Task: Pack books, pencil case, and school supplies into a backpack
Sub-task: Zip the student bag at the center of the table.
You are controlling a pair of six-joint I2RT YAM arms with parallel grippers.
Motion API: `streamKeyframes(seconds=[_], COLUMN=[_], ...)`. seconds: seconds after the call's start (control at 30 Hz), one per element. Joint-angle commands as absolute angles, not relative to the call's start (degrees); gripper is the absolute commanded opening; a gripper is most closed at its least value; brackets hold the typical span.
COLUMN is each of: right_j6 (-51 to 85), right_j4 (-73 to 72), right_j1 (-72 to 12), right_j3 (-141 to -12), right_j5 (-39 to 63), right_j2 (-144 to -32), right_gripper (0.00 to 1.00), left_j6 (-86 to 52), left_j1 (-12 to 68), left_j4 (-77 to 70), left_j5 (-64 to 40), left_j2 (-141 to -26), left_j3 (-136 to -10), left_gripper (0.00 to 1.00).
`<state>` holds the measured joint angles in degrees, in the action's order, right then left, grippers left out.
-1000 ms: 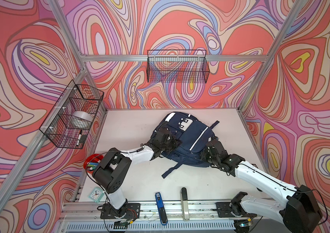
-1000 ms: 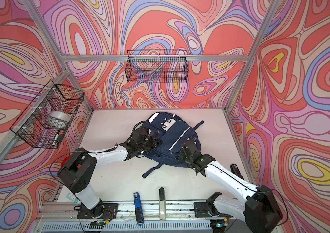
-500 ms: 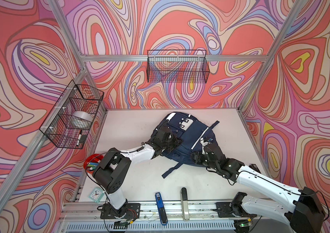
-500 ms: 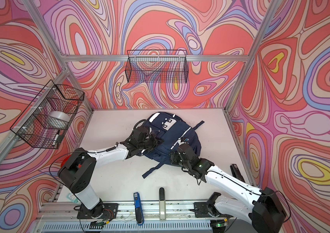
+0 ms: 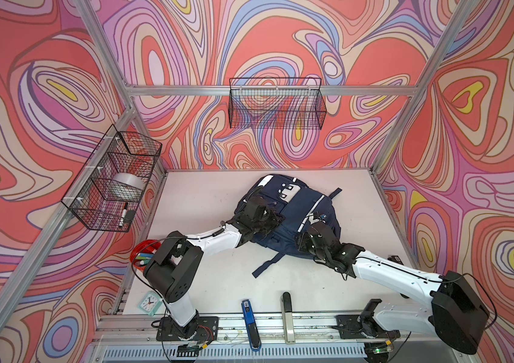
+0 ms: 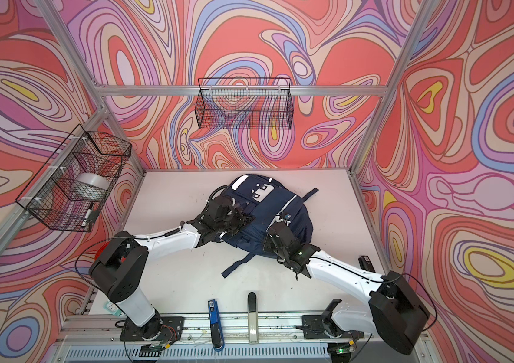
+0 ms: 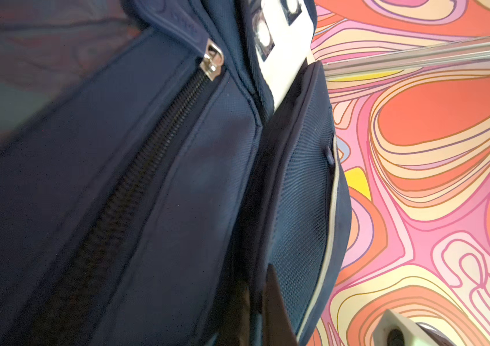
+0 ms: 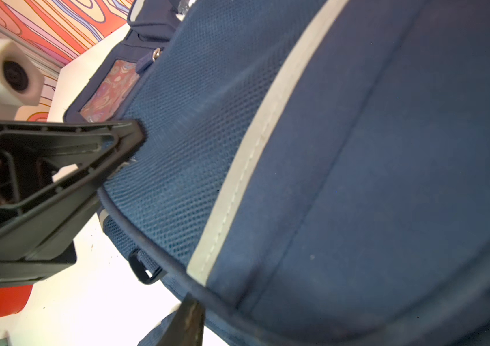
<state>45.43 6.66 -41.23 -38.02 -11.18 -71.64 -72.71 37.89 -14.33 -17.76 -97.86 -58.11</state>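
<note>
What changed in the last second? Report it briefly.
The right gripper slid left along the backpack's near edge; its jaws now stand apart astride that edge, grip unclear. The left gripper stayed shut at the backpack's left side, and the backpack kept its place.

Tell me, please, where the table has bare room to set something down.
Bare table lies far left, between the backpack and the left wall, and near centre, between the loose strap and the blue stapler. It is crowded around the backpack, and front-left by the red cup and clock.
</note>
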Motion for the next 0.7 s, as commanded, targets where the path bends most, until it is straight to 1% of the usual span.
streamKeyframes(seconds=[0.0, 0.07, 0.17, 0.2, 0.33, 0.47, 0.67], right_j6=[46.89, 47.39, 47.19, 47.52, 47.5, 46.8, 46.23], right_j4=[-5.19, -4.86, -0.74, 0.52, 5.24, 9.8, 13.45], right_j1=[-41.39, -41.33, -41.39, -41.37, -41.15, -40.63, -36.14], right_j3=[-38.41, -38.82, -39.91, -39.47, -37.3, -37.24, -37.15], right_j5=[-11.57, -12.44, -13.8, -14.25, -17.28, -17.26, -10.69], right_j2=[-72.95, -72.95, -71.6, -70.57, -65.48, -63.39, -63.82], right_gripper=[0.26, 0.13, 0.06, 0.06, 0.0, 0.0, 0.0], left_j6=[-75.73, -75.33, -75.2, -75.0, -74.4, -73.98, -71.32], left_j1=[40.97, 41.23, 40.81, 40.49, 38.45, 36.86, 34.91], left_j4=[-20.8, -20.25, -20.3, -20.3, -19.99, -20.12, -17.34], left_j5=[-24.79, -24.56, -23.92, -23.9, -23.62, -23.33, -22.63], left_j2=[-95.1, -95.09, -94.75, -94.59, -93.91, -93.35, -92.46], left_j3=[-58.27, -58.28, -57.58, -57.28, -55.95, -54.87, -54.58], left_gripper=[0.0, 0.0, 0.0, 0.0, 0.0, 0.0, 0.0])
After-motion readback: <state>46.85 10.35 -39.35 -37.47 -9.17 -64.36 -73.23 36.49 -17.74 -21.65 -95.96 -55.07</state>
